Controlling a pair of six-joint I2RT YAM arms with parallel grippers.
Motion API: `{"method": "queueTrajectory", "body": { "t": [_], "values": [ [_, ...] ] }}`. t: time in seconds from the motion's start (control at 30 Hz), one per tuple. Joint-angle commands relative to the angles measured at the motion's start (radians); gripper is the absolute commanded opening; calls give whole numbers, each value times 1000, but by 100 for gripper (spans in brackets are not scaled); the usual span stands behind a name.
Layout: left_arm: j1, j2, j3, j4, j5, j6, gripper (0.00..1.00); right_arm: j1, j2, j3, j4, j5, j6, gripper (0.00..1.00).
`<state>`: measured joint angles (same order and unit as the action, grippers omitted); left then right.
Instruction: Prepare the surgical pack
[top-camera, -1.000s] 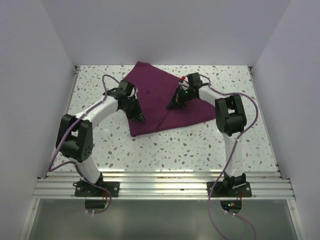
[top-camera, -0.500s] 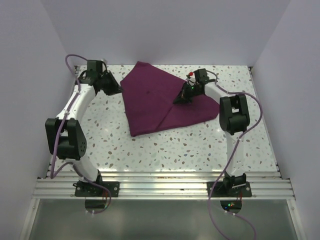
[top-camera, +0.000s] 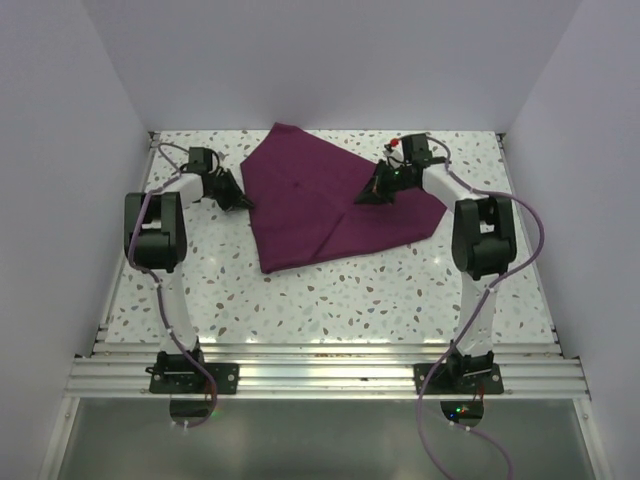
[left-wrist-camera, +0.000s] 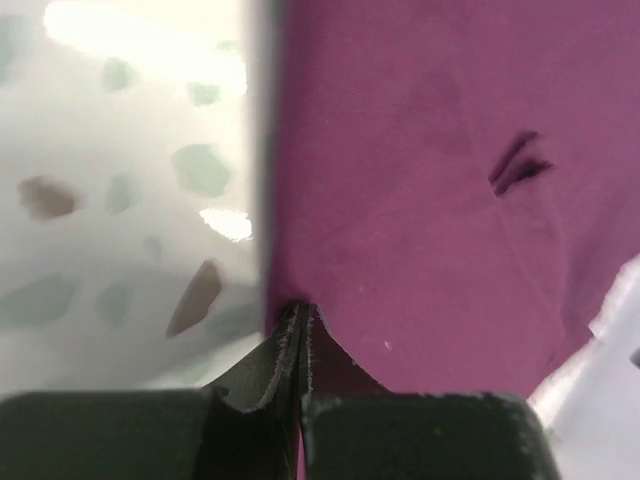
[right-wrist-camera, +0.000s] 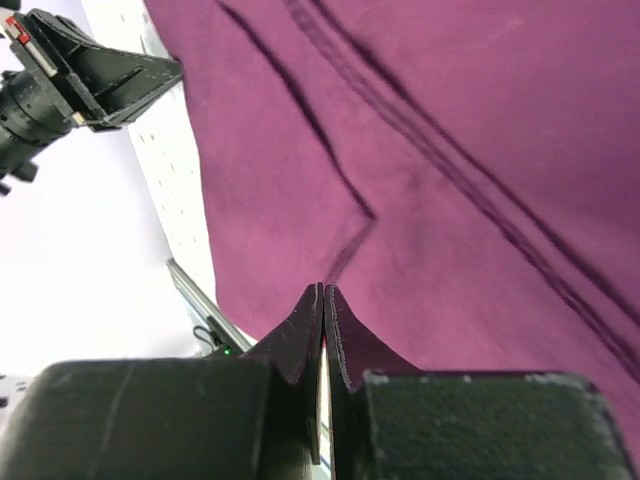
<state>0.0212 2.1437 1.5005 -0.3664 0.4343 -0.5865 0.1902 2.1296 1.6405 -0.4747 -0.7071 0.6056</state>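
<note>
The white speckled worktop (top-camera: 330, 290) carries everything. The surgical pack, a plum-purple cloth (top-camera: 310, 200), lies flat on it as a wide, roughly kite-shaped sheet. One corner points at the back wall, one points toward my bases, and a broad flap spreads out to the right. A fold line runs across it from the middle toward the near corner, and long parallel creases show in the right wrist view.

My left arm (top-camera: 160, 235) stands on the worktop to the left of the cloth, its forearm reaching in toward the cloth's left edge. My right arm (top-camera: 485, 235) stands to the right of the cloth and reaches over the right flap.

My left end effector (top-camera: 238, 200) is closed, with its fingertips pressed together right at the cloth's left edge. I cannot tell whether any fabric is caught between them.

My right end effector (top-camera: 375, 195) sits over the cloth right of its middle. It is closed and hovers above the fabric, and a dark crease runs straight toward the fingertips.
</note>
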Motion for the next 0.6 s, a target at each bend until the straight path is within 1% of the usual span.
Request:
{"method": "queueTrajectory", "body": {
  "t": [0.0, 0.03, 0.17, 0.23, 0.3, 0.37, 0.4, 0.43, 0.47, 0.53, 0.57],
  "values": [
    [25, 73, 82, 81, 84, 8, 0, -67, -60, -36, 24, -15, 5, 0],
    [26, 111, 99, 89, 93, 2, 0, -80, -62, -41, 27, -12, 3, 0],
    [34, 179, 201, 99, 107, -19, 0, -161, -74, -79, 33, 29, 10, 0],
    [40, 211, 246, 106, 126, -39, 0, -225, -80, -100, 22, 70, 3, 7],
    [43, 225, 268, 116, 141, -61, 0, -276, -83, -103, -5, 139, -26, 9],
    [43, 234, 294, 119, 142, -68, 0, -305, -82, -93, -44, 231, -62, 20],
    [45, 234, 299, 119, 144, -78, 0, -328, -79, -88, -53, 251, -75, 24],
    [46, 231, 306, 126, 144, -84, 0, -339, -73, -84, -57, 273, -87, 31],
    [49, 228, 305, 130, 146, -91, 0, -351, -66, -59, -86, 320, -117, 34],
    [52, 205, 303, 139, 147, -116, 0, -362, -42, -36, -111, 350, -153, 44],
    [51, 196, 299, 144, 149, -122, 0, -374, -36, -22, -120, 359, -161, 46]
  ]
}}
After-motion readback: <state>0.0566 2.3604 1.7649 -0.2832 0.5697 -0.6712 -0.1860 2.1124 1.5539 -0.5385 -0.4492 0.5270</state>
